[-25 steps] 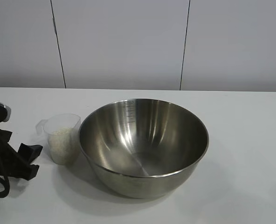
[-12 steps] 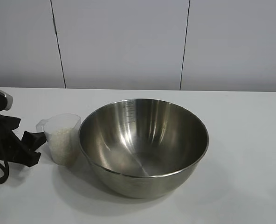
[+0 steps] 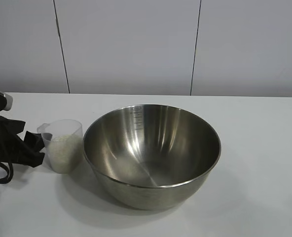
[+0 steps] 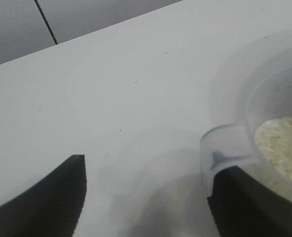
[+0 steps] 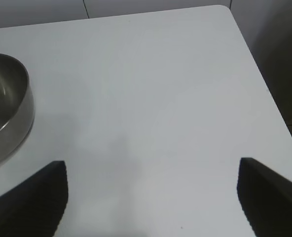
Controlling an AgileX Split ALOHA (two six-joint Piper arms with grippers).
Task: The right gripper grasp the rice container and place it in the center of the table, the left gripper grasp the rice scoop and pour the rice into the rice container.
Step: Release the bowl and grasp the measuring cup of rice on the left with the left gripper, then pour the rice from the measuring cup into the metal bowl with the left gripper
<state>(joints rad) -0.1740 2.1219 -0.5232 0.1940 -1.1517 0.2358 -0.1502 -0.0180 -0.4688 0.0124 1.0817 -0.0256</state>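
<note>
Tipping is the danger: the rice scoop, full of rice near the table's left edge beside the rice container, is not yet gripped by the half-open left gripper. The right gripper is parked wide open.

The black two-fingered left gripper sits low at the scene's left edge, pointing rightward and slightly down — its tapered fingers parted. The black right gripper hangs tilted downward — its pointed fingers spread wide in a V.
</note>
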